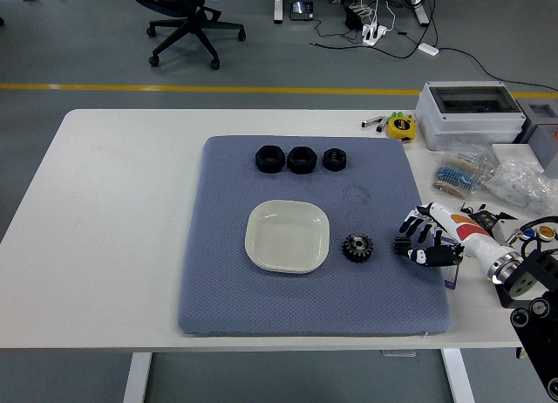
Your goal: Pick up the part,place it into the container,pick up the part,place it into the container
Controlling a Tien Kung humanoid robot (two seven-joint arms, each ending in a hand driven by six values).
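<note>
A small black gear [357, 247] lies on the blue-grey mat [218, 290], just right of the empty cream square dish [287, 235]. Three black nut-like parts [301, 159] sit in a row near the mat's far edge. My right hand [418, 239] hovers over the mat's right edge, a short way right of the gear and apart from it, its black fingers [410, 225] spread and holding nothing. The left arm is out of view.
Right of the mat are a grey plastic box [471, 112], bags of small parts [506, 178], a yellow tape measure [401, 126] and some pens. The white table [113, 202] stretches left of the mat. An office chair stands on the floor beyond.
</note>
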